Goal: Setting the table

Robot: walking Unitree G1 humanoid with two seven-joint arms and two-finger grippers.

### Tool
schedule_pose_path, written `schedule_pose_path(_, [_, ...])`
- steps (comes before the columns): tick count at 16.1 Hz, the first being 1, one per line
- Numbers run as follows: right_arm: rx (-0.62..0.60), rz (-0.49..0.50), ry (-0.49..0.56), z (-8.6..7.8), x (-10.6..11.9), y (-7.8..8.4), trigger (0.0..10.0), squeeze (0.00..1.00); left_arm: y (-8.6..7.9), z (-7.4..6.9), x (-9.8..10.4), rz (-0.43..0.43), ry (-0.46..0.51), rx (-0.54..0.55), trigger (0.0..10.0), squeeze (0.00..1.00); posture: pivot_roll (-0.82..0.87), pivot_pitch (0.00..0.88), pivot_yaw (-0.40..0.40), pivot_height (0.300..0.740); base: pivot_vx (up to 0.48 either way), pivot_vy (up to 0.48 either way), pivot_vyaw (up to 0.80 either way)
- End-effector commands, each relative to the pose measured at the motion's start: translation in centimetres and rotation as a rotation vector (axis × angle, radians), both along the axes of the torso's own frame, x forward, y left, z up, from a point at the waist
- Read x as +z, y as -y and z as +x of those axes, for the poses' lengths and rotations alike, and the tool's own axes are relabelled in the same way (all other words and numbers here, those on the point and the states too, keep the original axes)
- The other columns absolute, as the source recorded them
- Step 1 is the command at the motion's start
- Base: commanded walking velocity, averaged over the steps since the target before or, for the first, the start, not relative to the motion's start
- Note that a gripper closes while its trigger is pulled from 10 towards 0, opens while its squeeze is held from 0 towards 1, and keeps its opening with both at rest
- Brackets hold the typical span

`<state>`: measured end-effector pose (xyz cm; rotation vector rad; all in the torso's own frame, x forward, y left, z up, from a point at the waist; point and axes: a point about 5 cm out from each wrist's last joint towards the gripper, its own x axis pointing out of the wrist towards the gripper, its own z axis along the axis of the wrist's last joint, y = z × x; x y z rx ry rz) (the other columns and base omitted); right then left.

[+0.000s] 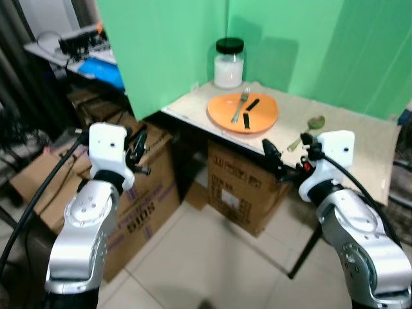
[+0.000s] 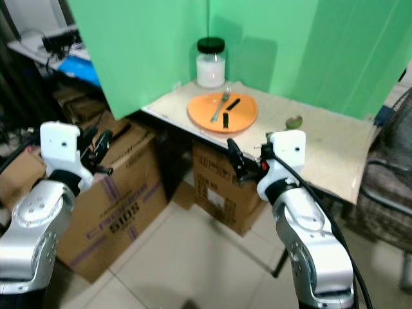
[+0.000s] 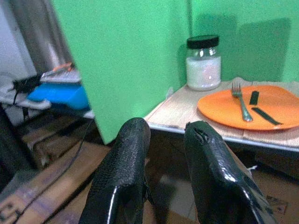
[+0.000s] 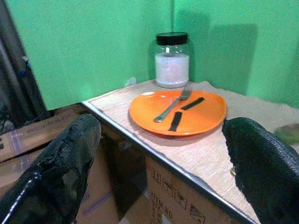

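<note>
An orange plate (image 1: 243,112) lies near the front left corner of the beige table (image 1: 347,148). A fork (image 1: 241,106) and two short black strips rest on the plate. Behind it stands a glass jar (image 1: 229,62) with white contents and a black lid. A spoon with a greenish end (image 1: 309,131) lies to the right of the plate. My left gripper (image 1: 140,154) is raised left of the table, over a cardboard box, slightly open and empty (image 3: 168,128). My right gripper (image 1: 275,161) hovers above the table's front edge, wide open and empty (image 4: 166,126).
A green screen (image 1: 174,45) backs the table on two sides. Cardboard boxes stand under the table (image 1: 241,187) and to the left (image 1: 141,199). A cluttered desk with a blue item (image 1: 103,71) is at far left. A dark chair (image 2: 386,187) is on the right.
</note>
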<state>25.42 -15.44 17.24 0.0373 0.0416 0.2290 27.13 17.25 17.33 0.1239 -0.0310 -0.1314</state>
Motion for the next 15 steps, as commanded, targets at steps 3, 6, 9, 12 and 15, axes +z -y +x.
schedule_pose_path(3, [-0.047,-0.018,-0.004,-0.5,-0.1,1.1,10.0,0.00,0.9,0.7,0.1,-0.007,0.005,-0.036,10.0,0.00,0.03,0.000,0.079,0.740,0.345,0.000,0.00])
schedule_pose_path(6, [-0.053,-0.009,0.013,-0.3,0.1,1.4,10.0,0.00,1.7,0.6,0.5,-0.007,0.017,-0.071,10.0,0.00,0.04,0.000,0.077,0.740,0.347,0.000,0.00])
schedule_pose_path(9, [-0.059,0.017,0.032,0.2,0.4,1.2,10.0,0.00,2.1,0.7,0.8,0.013,0.030,-0.103,10.0,0.00,0.05,0.000,0.078,0.740,0.350,0.000,0.00])
schedule_pose_path(12, [-0.047,0.041,0.036,0.0,0.6,0.7,10.0,0.00,2.0,0.8,0.8,0.019,0.031,-0.109,10.0,0.00,0.05,0.000,0.093,0.740,0.349,0.000,-0.77])
schedule_pose_path(15, [-0.053,0.044,0.033,-0.4,0.2,0.6,10.0,0.00,2.0,1.1,0.7,0.037,0.024,-0.131,10.0,0.00,0.05,0.000,0.104,0.740,0.347,0.000,0.00])
